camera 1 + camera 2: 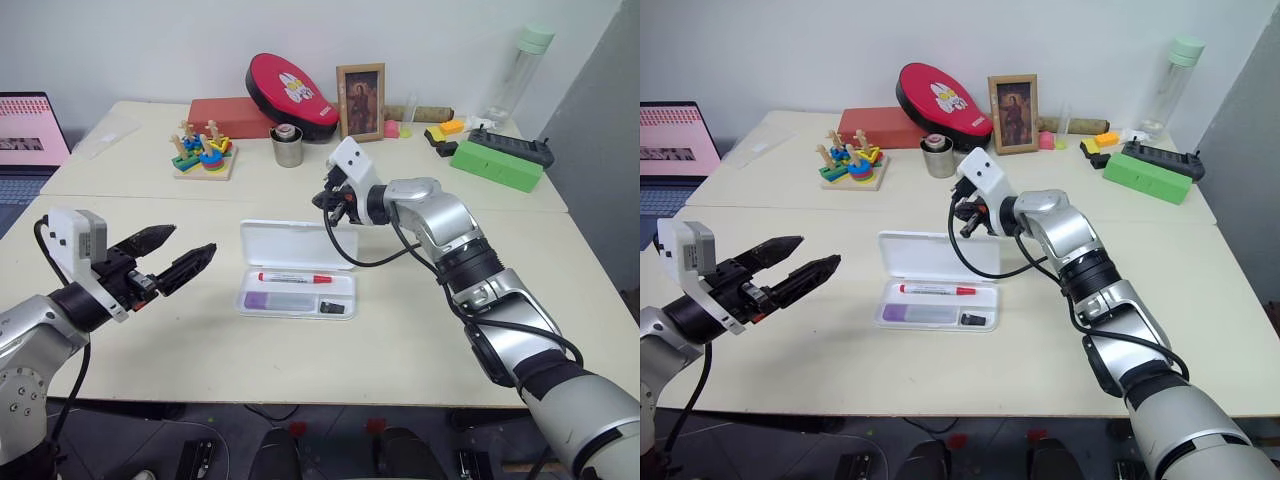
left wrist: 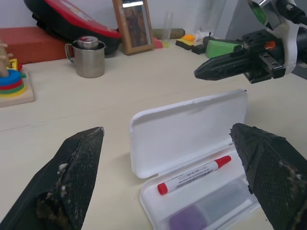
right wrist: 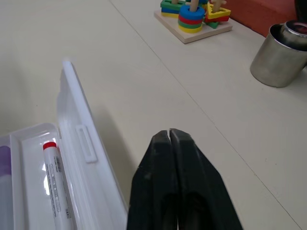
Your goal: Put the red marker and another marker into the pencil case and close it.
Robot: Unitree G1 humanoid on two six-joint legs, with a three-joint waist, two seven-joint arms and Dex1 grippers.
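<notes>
The pencil case (image 1: 290, 241) lies open mid-table, its white lid (image 2: 187, 129) tilted up behind the tray. In the tray lie the red marker (image 1: 296, 278), the lilac marker (image 1: 268, 299) in front of it and a small black piece (image 1: 333, 308). My right gripper (image 1: 324, 201) is shut and empty, its fingertips (image 3: 170, 139) in the air above and behind the middle of the lid's far edge; they do not touch it. Left of the case, my left gripper (image 1: 192, 243) hangs open with nothing in it and points toward the case.
At the back stand a metal cup (image 1: 287, 146), a stacking toy (image 1: 204, 150), a picture frame (image 1: 361, 101), a red box (image 1: 230, 115) and a red pad (image 1: 293, 93). A green box (image 1: 495, 163) lies back right. A laptop (image 1: 30, 130) sits far left.
</notes>
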